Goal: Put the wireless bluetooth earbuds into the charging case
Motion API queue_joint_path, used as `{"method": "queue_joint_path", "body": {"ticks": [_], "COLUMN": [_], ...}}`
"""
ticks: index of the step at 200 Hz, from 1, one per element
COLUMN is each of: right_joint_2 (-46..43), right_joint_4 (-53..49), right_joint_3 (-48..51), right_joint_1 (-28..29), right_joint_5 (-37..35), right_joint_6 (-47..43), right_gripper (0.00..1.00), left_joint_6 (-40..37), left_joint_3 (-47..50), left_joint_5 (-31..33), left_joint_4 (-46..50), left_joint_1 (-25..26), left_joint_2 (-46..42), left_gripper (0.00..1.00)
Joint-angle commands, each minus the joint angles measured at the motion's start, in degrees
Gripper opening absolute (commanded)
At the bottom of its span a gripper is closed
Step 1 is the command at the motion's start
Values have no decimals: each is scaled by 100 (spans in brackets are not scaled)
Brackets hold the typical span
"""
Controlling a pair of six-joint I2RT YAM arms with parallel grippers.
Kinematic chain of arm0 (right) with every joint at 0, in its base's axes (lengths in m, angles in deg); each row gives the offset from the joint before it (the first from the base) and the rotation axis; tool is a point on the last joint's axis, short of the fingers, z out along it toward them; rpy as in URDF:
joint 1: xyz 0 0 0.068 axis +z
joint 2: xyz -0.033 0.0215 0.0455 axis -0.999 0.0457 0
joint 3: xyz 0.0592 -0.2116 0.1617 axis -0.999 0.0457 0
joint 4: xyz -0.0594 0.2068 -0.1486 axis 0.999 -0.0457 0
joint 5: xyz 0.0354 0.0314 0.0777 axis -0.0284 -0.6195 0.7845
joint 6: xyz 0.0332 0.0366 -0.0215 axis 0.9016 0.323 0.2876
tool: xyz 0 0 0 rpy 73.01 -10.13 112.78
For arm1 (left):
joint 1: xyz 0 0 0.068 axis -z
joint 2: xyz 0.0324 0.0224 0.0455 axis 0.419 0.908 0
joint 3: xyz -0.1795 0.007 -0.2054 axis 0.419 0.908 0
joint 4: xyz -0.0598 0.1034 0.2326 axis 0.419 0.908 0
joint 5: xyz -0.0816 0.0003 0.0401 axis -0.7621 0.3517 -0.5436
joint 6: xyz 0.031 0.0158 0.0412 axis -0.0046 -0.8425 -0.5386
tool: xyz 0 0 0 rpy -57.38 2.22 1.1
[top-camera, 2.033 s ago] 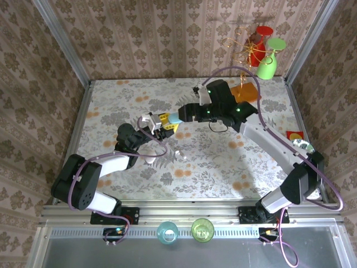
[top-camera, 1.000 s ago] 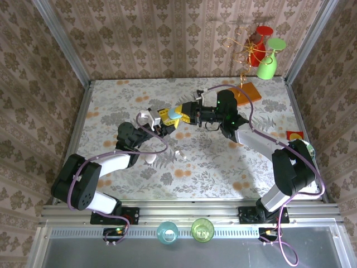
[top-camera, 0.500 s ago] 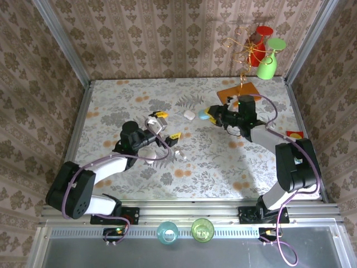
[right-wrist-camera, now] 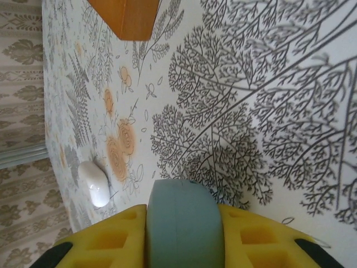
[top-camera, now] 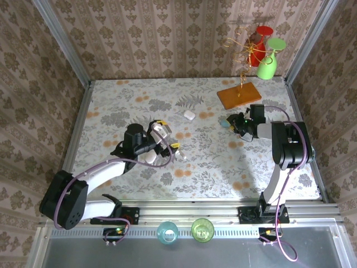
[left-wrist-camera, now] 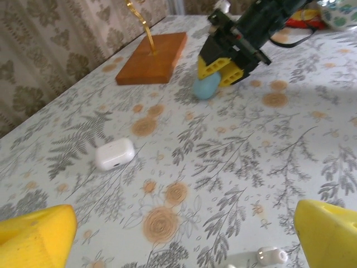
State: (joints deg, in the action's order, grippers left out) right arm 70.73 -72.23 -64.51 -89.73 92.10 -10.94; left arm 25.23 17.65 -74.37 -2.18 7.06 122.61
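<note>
Between pads (right-wrist-camera: 106, 237) of the right claw (right-wrist-camera: 181, 226) sits a blue case (right-wrist-camera: 179, 209), half hidden; left claw (left-wrist-camera: 181, 234) gapes empty.

I'm looking at a table (top-camera: 212, 167) covered in a grey-and-orange floral print. A white oval case (top-camera: 189, 114) lies on it toward the far middle, well apart from the orange wooden stand base (top-camera: 239, 95) sitting at the far right. A tiny white earbud (left-wrist-camera: 271, 255) lies closer to the near side.
</note>
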Motion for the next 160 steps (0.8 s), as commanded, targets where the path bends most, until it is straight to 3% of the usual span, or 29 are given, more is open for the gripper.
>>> {"method": "queue_joint_path", "body": {"ticks": [1, 44, 65, 109, 160], "right_joint_2": [15, -1032, -1595, -2493, -2823], "right_joint_4": [-598, -1494, -1945, -2459, -2855], "right_joint_3": [23, 239, 338, 369, 176], "right_joint_1": [-29, -37, -23, 386, 895], "right_joint_5": [-598, -1373, -1635, -1694, -1831], "right_joint_6": [-480, -1092, -1357, -1882, -2175], "right_gripper": [40, 79, 88, 93, 93], "left_joint_6": [332, 1087, 1325, 1553, 1505], "left_joint_3": [-170, -762, -1131, -1648, -1972], "left_joint_5": [918, 2063, 2331, 2538, 2663], "left_joint_4": [728, 2565, 3641, 5026, 5497], "left_joint_1": [-75, -134, -100, 101, 142], "left_joint_2": [-49, -115, -102, 224, 957], "left_gripper": [100, 100, 100, 98, 96]}}
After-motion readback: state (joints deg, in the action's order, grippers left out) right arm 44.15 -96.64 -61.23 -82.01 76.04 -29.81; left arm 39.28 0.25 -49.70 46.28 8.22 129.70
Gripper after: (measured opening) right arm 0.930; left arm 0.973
